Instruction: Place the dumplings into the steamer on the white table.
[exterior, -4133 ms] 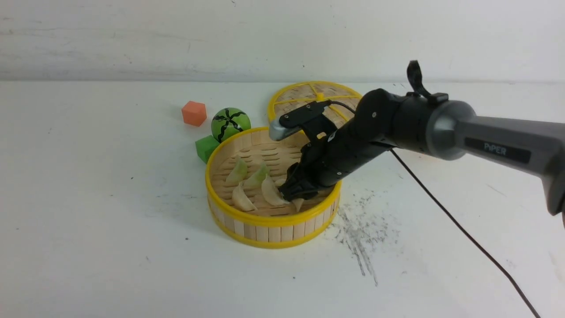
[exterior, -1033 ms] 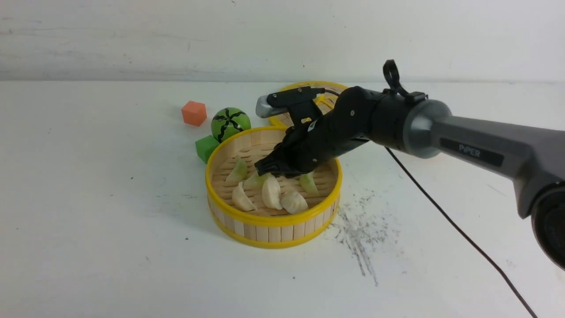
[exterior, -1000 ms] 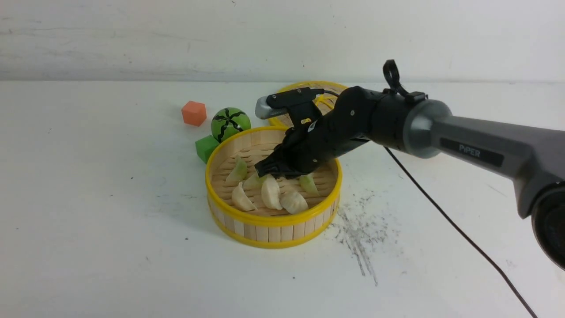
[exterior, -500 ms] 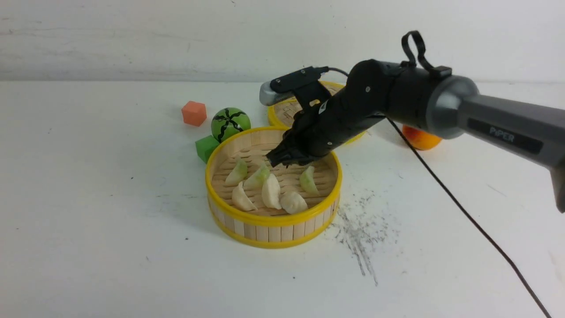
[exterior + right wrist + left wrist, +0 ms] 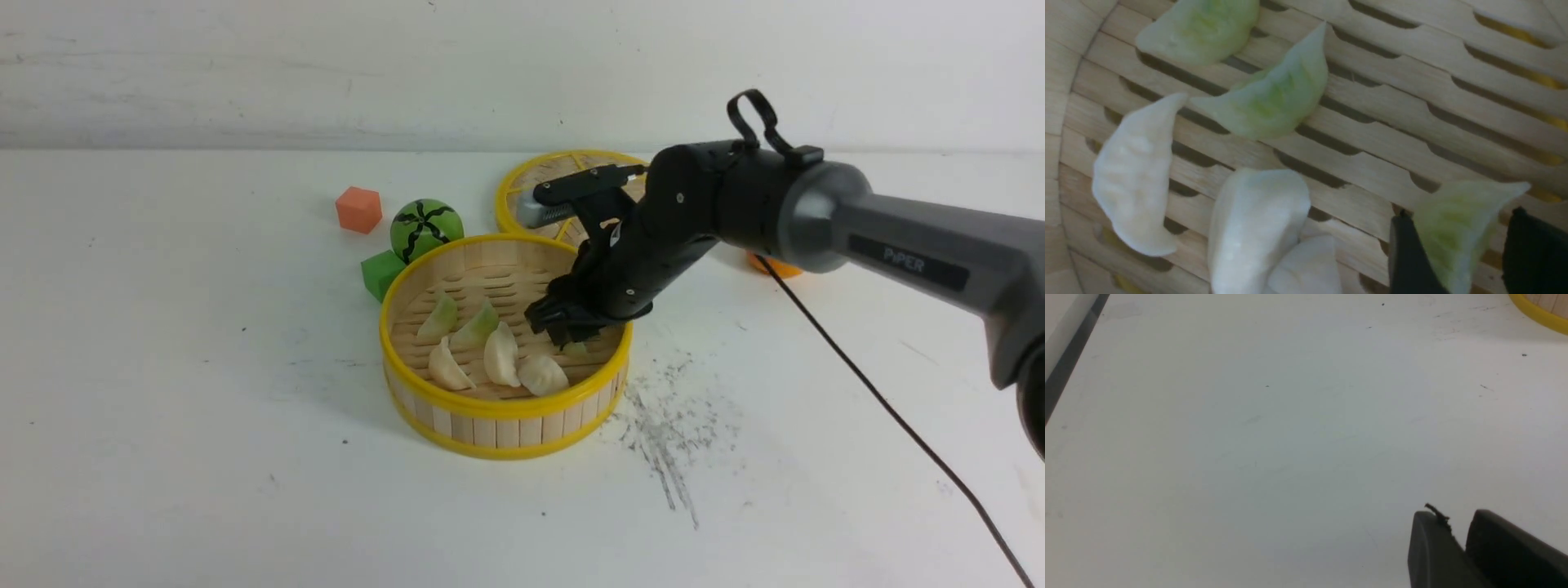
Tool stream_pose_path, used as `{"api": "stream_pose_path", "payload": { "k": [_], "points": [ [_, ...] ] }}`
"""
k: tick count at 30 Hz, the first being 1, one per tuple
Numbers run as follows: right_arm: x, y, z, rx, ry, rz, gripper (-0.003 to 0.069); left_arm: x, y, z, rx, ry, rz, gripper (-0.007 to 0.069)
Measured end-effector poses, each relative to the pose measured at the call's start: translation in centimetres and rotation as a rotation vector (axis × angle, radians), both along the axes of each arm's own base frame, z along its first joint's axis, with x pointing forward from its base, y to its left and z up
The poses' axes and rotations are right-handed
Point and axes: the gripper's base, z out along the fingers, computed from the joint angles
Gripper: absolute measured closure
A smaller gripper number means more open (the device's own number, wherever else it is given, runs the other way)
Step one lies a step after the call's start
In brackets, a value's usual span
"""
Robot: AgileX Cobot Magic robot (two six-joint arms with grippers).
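The steamer (image 5: 506, 406) stands mid-table on the white table (image 5: 204, 425) with several dumplings in it. Two green ones (image 5: 441, 316) lie at the back left, three white ones (image 5: 501, 355) at the front. My right gripper (image 5: 565, 331) reaches down inside, on the steamer's right half. It is open, and its fingers (image 5: 1406, 253) straddle a third green dumpling (image 5: 1453, 228) that rests on the slats. One finger touches this dumpling and the other stands clear of it. My left gripper (image 5: 1457, 522) hovers over bare table, slightly open and empty.
The flat yellow-rimmed lid (image 5: 555, 167) lies behind the steamer. A watermelon ball (image 5: 426, 229), an orange cube (image 5: 359, 209) and a green cube (image 5: 380, 273) sit at the steamer's back left. An orange fruit (image 5: 771, 265) peeks from behind the right arm. A black cable (image 5: 857, 408) trails across the table.
My right gripper rose from the steamer's middle, shifted to its right side and came down over the right green dumpling. Its jaws went from part open to wider open.
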Motion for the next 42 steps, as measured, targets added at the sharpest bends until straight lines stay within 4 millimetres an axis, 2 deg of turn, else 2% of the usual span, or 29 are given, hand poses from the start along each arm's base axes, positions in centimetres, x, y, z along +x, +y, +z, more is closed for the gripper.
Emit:
{"api": "stream_pose_path", "payload": {
  "k": [2, 6, 15, 21, 23, 26, 27, 28, 31, 34, 37, 38, 42],
  "points": [
    [0.2, 0.2, -0.7, 0.021, 0.006, -0.013, 0.0377, 0.0, 0.0, 0.0, 0.0, 0.0, 0.0, 0.0497],
    [0.3, 0.3, -0.7, 0.034, -0.003, -0.02, 0.0476, 0.0, 0.0, 0.0, 0.0, 0.0, 0.0, 0.0497],
    [0.6, 0.9, 0.2, 0.16, -0.018, -0.079, 0.0476, 0.0, 0.0, 0.0, 0.0, 0.0, 0.0, 0.0497],
    [0.8, 1.2, -0.8, 0.192, -0.001, -0.104, 0.0476, 0.0, 0.0, 0.0, -0.001, -0.003, -0.001, 0.0497],
    [0.8, 1.2, -0.9, 0.194, 0.004, -0.105, 0.0457, 0.0, 0.0, 0.0, -0.001, -0.003, -0.001, 0.0497],
    [0.8, 1.2, -0.5, 0.199, -0.002, -0.104, 0.0345, 0.0, 0.0, 0.0, -0.001, -0.003, -0.001, 0.0497],
    [0.8, 1.2, -0.4, 0.199, -0.003, -0.104, 0.0337, 0.0, 0.0, 0.0, -0.001, -0.003, -0.001, 0.0497],
    [0.6, 1.0, 0.5, 0.203, -0.014, -0.1, 0.027, 0.0, 0.0, 0.0, -0.001, -0.003, -0.001, 0.0496],
    [0.0, 0.7, 2.6, 0.194, -0.036, -0.078, 0.0218, 0.0, 0.0, 0.0, -0.001, -0.006, -0.003, 0.0496],
    [-1.5, -0.7, 7.8, 0.146, -0.115, -0.031, 0.0217, 0.0, -0.1, 0.1, -0.003, -0.01, -0.005, 0.0492],
    [-4.2, -3.0, 13.8, 0.056, -0.215, 0.011, 0.0294, 0.0, -0.1, 0.1, -0.003, -0.01, -0.005, 0.0489],
    [-6.5, -4.8, 17.6, -0.024, -0.284, 0.026, 0.0371, 0.0, -0.1, 0.1, -0.003, -0.01, -0.005, 0.0489],
    [-11.3, -9.2, 23.9, -0.162, -0.413, -0.028, 0.0559, 0.0, -0.1, 0.1, -0.005, -0.009, -0.006, 0.048]
  ]
}}
